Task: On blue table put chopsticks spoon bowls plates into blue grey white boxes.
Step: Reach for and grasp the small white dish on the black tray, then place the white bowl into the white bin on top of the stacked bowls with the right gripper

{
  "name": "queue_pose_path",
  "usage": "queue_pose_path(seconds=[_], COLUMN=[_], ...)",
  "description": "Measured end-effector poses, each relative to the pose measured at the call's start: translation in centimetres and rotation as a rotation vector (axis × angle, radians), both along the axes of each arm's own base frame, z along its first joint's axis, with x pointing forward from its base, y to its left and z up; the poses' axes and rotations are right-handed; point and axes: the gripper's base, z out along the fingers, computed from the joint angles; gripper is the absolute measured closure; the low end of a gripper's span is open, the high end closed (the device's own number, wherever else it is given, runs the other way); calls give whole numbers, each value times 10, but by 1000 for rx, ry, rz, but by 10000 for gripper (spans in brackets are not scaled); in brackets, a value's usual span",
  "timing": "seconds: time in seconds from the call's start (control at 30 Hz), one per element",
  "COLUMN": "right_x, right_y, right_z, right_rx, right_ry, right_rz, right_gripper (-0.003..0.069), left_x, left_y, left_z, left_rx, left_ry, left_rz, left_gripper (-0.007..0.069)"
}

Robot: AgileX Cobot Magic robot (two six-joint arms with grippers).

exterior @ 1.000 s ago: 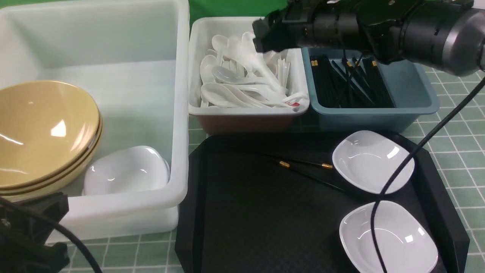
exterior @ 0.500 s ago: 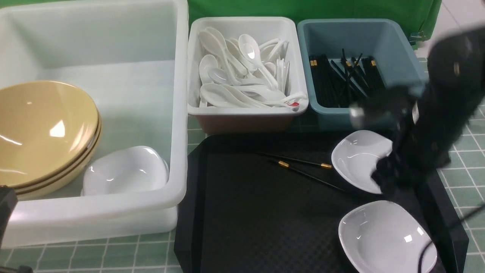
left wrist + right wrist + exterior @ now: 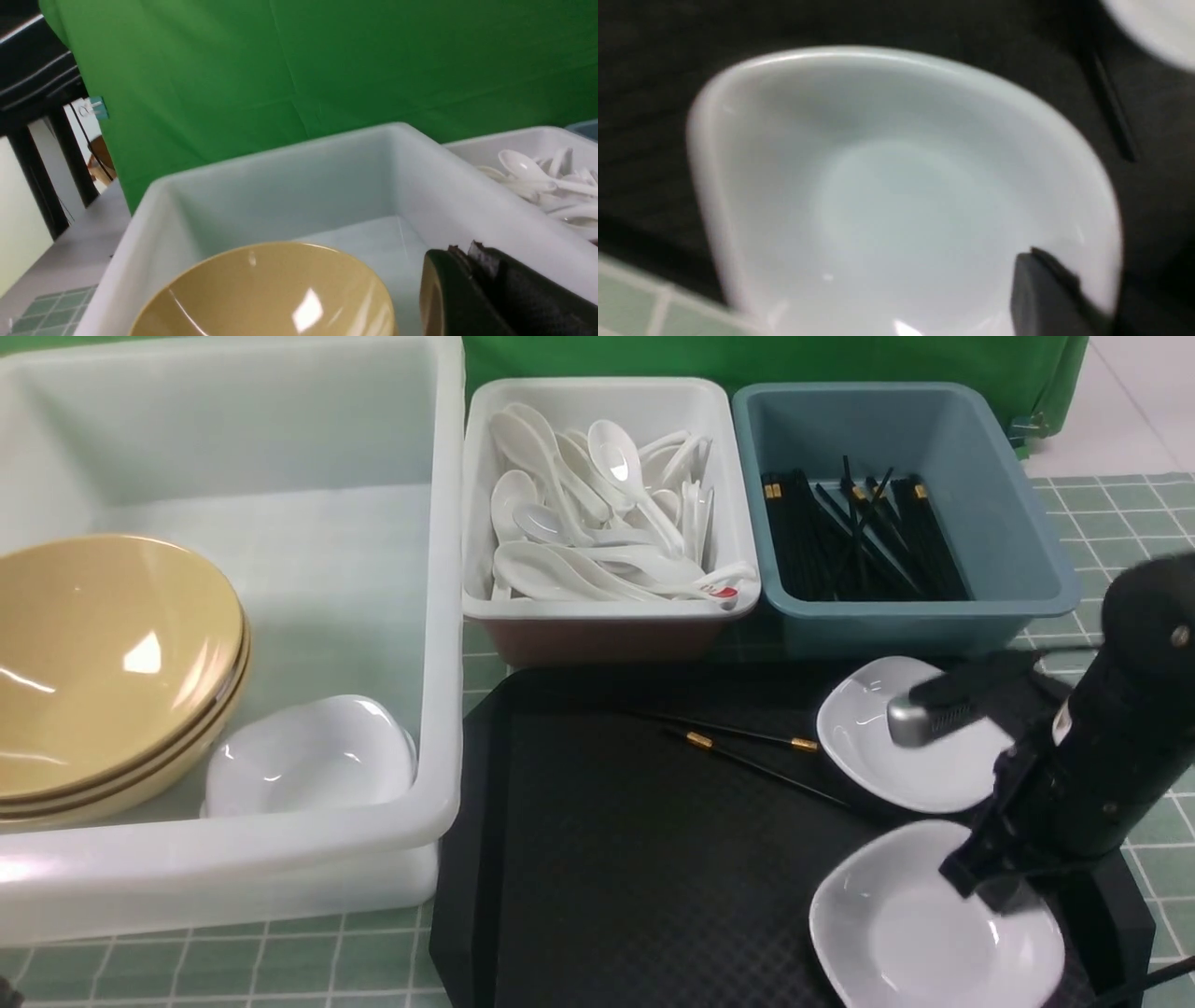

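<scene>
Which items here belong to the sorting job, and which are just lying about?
Job: near plate, gripped at its rim by the right tool; far plate; loose chopsticks; large white box with bowls; small white box with spoons; blue box.
Lying about: black tray; green backdrop.

— Any lettering out there?
— Nothing legible! A red mark [image 3: 720, 591] on one spoon [image 3: 693, 584] in the small white box [image 3: 607, 609], a pale sticker [image 3: 1061, 721] on the right arm [image 3: 1116, 756]: both too small to read.
</scene>
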Motion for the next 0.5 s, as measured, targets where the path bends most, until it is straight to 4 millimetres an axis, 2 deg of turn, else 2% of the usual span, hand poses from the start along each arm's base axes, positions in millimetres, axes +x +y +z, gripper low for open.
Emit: queue_pose_path(seconds=[0.07,0.17,0.23,0.3,0.4,0.43,0.47,0.5], right_x=[0,0,-1,-4,-6,-4,-3,-4], right_y=[8,34,59,101,160,166,192,200], right_z=[33,87,111,134,144,142,131,127], right_rx=[29,150,270,469,670,682,694,686], right_ry=[-92,-269,-383,-502,-692,-696,-781,-808], right_rz=[32,110,195,303,424,425,473,504], right_gripper=[582,582,582,582,582,582,582,582], left_x=[-1,-1,-1,-1,-1,-1,-1,-1], left_y=[0,0,0,0,0,0,0,0], left_z=[1,1,1,1,0,0,0,0], left_rx=[0,-4,-10,-13,-15,-15,-15,-15], left_ry=[-10,-13,-13,-12,-11,-11,-11,-11], left_rz=[2,2,1,1,1,1,1,1], left_gripper=[621,621,621,621,621,621,621,621])
